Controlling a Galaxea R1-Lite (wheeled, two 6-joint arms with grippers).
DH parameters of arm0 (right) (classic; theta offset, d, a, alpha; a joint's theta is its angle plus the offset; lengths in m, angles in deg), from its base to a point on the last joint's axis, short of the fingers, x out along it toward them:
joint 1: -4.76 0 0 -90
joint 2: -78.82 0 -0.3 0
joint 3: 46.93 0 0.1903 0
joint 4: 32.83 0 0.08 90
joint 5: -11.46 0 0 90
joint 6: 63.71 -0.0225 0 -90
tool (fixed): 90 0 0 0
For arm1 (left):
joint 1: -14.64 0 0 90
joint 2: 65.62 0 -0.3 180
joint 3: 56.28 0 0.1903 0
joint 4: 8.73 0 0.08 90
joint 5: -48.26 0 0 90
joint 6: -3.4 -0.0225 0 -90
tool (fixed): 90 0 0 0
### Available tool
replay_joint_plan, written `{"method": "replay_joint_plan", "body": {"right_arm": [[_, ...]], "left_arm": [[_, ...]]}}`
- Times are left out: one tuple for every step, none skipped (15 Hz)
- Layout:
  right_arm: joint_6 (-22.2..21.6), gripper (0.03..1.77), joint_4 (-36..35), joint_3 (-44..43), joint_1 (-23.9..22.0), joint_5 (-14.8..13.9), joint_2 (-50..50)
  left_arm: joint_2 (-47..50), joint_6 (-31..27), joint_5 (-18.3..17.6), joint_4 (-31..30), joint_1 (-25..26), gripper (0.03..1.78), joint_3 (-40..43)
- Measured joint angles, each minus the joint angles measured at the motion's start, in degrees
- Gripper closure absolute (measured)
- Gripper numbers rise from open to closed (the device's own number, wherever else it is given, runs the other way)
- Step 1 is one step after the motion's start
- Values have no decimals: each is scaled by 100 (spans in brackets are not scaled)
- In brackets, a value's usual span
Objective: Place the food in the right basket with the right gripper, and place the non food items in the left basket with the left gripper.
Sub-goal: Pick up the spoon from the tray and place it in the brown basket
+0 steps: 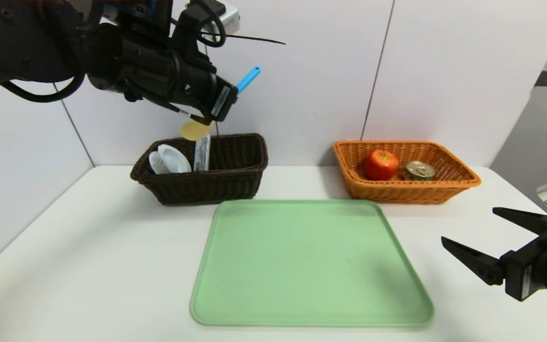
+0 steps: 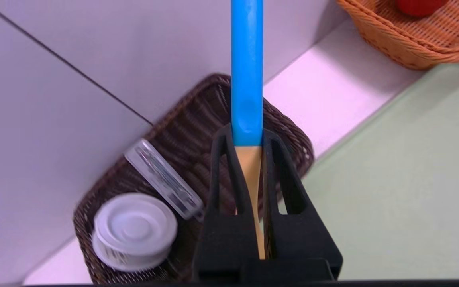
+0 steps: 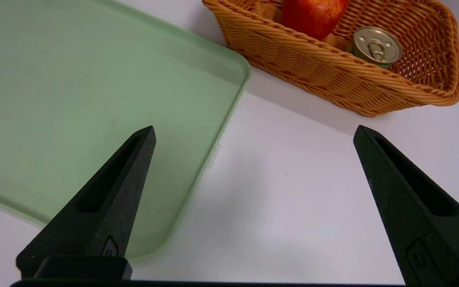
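The blue-handled utensil (image 2: 247,79) is clamped in the jaws of the left gripper (image 2: 247,137), pinched where the blue handle meets the yellow part. Its long axis is set along the jaws rather than across them: in the wrist view the handle is seen running out past the tips, while the yellow part is run back between the two jaws. In the head view the handle is angled up on one side of the jaws and the yellow head (image 1: 196,130) is hung low on the other.

Below the jaws lies the dark brown basket (image 1: 202,181), and it is on this drop that the coming move is judged to turn. Inside it, beneath the jaws, the white plastic cup (image 2: 134,229) and the flat oblong case (image 2: 165,177) are held, the case being nearer the jaws than the cup. The bare woven part of the basket is judged the better landing place; if released from high up, the handle could be caught on the rim.

The left arm is by far the nearer. The right gripper (image 1: 468,228) is parked beyond the green tray (image 1: 311,266), over the tabletop (image 1: 112,266), its jaws wide apart with nothing between them. The apple (image 1: 381,165) and the tin (image 1: 419,170) are already contained in the orange basket (image 1: 401,192).
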Motion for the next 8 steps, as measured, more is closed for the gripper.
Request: {"method": "replay_joint_plan", "body": {"right_arm": [[-2, 9, 0, 22, 0, 0, -21], [-2, 9, 0, 38, -2, 5, -35], [0, 9, 0, 44, 0, 6, -44], [-2, 9, 0, 50, 0, 6, -51], [0, 9, -2, 50, -2, 9, -52], [-7, 9, 0, 50, -2, 6, -55], [-9, 9, 0, 50, -2, 6, -55], [-7, 9, 0, 48, -2, 5, -55]], "left_arm": [[-11, -297, -299, -293, 129, 170, 160], [-28, -555, -605, -491, 263, 170, 297], [-63, -841, -892, -635, 421, 170, 402], [-124, -1163, -1151, -756, 589, 170, 472], [-226, -1504, -1387, -896, 750, 170, 518], [-339, -1766, -1526, -1046, 864, 170, 549], [-477, -1935, -1595, -1243, 942, 170, 579], [-612, -1971, -1625, -1442, 984, 170, 605]]}}
